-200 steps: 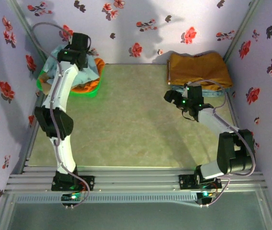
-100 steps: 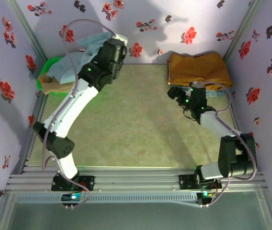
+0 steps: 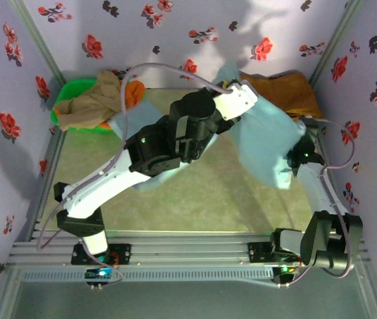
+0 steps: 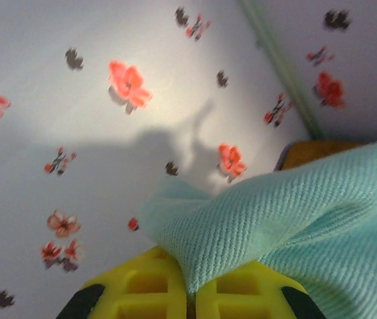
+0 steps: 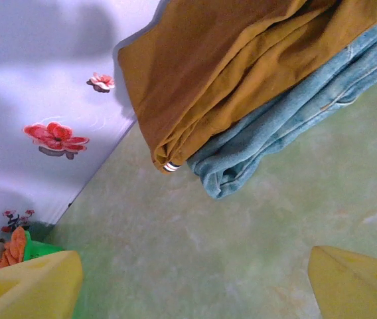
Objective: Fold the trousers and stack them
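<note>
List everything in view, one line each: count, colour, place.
trousers: one, pale sky-blue, hanging mid-air, centre right
jeans: one, blue denim, folded, far right corner
folded garment: one, mustard-brown, on top of the jeans
basket: one, green, far left corner
beige garment: one, khaki, in the basket
orange cloth: one, orange, same basket
table: one, mottled green
walls: floral, pale lilac, around the table
left hand: one, yellow fingers, shut on the trousers
right hand: one, yellow fingers, open, near the jeans
</note>
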You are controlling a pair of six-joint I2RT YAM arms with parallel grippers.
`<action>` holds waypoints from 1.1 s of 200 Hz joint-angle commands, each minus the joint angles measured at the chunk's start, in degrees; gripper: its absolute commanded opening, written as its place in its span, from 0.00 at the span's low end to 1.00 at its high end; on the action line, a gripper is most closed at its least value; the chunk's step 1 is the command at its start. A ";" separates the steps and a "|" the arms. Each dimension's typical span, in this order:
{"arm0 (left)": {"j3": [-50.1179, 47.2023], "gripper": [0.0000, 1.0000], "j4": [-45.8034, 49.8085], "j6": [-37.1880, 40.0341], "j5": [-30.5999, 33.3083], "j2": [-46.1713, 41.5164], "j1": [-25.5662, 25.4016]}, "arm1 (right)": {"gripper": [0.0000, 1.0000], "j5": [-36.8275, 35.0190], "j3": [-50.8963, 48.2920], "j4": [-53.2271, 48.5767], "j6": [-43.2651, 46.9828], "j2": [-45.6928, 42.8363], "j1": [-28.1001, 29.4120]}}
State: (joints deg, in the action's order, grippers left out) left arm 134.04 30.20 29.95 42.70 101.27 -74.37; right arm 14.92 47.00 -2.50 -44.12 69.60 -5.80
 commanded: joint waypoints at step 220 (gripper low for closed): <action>-78.23 1.00 9.51 -74.78 -15.59 -26.27 24.85 | 0.90 -2.14 -9.73 -12.75 6.07 -7.21 13.75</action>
State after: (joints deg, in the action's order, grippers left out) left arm 50.11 37.17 -44.49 23.51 64.12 -44.56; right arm 13.96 38.72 -15.00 -38.96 61.32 6.63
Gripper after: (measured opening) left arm 0.997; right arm 0.896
